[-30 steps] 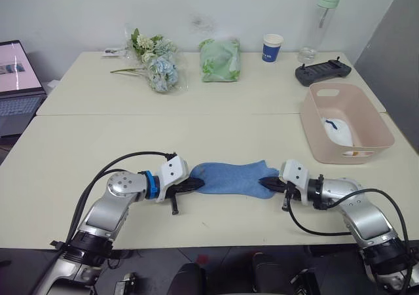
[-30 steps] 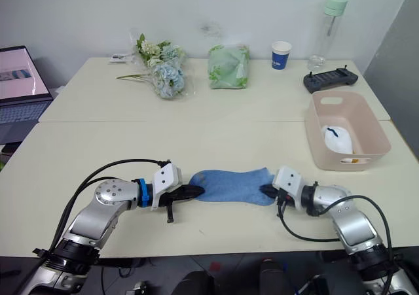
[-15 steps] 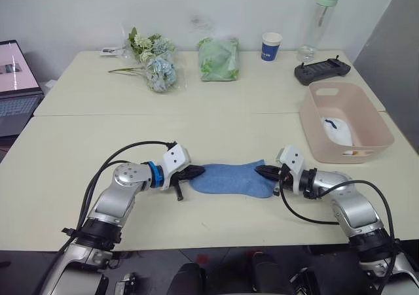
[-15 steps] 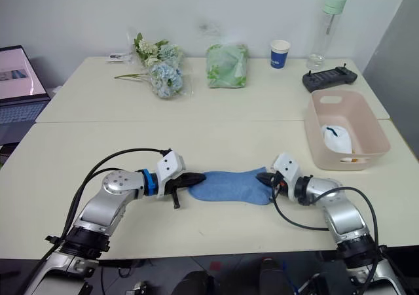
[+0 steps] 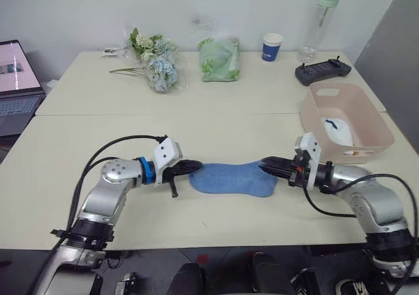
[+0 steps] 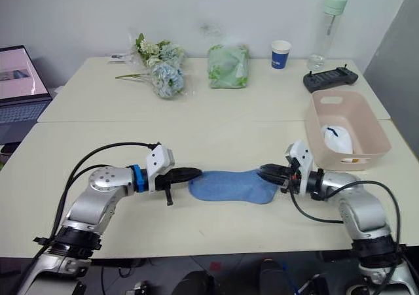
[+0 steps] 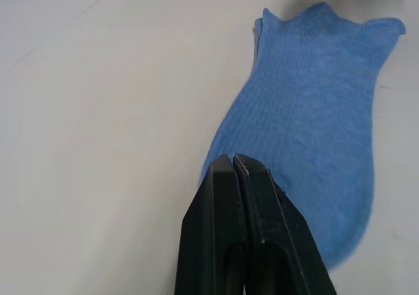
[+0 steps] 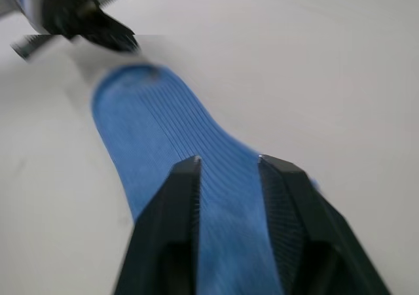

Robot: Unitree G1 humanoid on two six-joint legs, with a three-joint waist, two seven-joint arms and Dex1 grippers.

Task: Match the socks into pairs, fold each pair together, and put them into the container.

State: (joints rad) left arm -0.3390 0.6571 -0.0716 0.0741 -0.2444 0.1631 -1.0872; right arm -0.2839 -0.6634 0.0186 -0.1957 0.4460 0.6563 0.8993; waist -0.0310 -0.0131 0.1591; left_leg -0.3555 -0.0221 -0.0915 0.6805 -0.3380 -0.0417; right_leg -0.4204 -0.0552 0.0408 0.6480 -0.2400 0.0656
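A light blue sock (image 5: 230, 179) lies flat near the table's front edge; at its cuff (image 7: 262, 21) a second edge shows underneath. My left gripper (image 5: 195, 167) is shut at the sock's left end, its black fingertips (image 7: 222, 164) pressed together above the toe with no cloth between them. My right gripper (image 5: 265, 165) is open at the sock's right end, and the sock (image 8: 163, 118) runs on below the two spread fingers (image 8: 186, 174). The pale pink container (image 5: 366, 115) stands at the right with a white sock (image 5: 339, 131) inside.
Along the far edge stand a bunch of flowers (image 5: 156, 63), a green bundle in clear plastic (image 5: 219, 58), a blue-and-white paper cup (image 5: 272, 46), a bottle (image 5: 326, 14) and a black controller (image 5: 322, 71). A laptop (image 5: 16, 79) sits at the far left.
Both grippers held the sock's ends before. Now the sock lies flat, the right gripper has opened and risen a little, and the left fingertips sit at the toe's edge.
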